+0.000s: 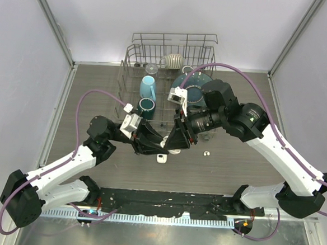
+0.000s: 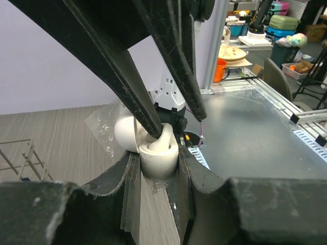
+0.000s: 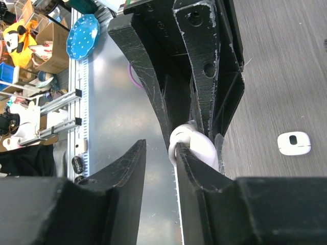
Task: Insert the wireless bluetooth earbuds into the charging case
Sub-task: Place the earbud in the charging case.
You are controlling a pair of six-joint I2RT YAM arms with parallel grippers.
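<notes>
My left gripper (image 2: 159,164) is shut on the body of a white charging case (image 2: 159,159) held upright, its lid (image 2: 124,133) hinged open to the left. A white earbud (image 2: 167,137) sits in the case's well. My right gripper (image 3: 161,149) is open. One of its fingers (image 2: 152,122) reaches down into the case mouth and presses there. In the right wrist view the case (image 3: 196,144) lies against the outside of the right finger, with nothing between the jaws. Both grippers meet above the table's middle (image 1: 171,139). Two tiny earbuds lie loose on the table.
A second white case (image 1: 161,157) lies shut on the table just below the grippers; it also shows in the right wrist view (image 3: 294,143). A wire dish rack (image 1: 135,59) with blue and teal cups and a bowl stands at the back.
</notes>
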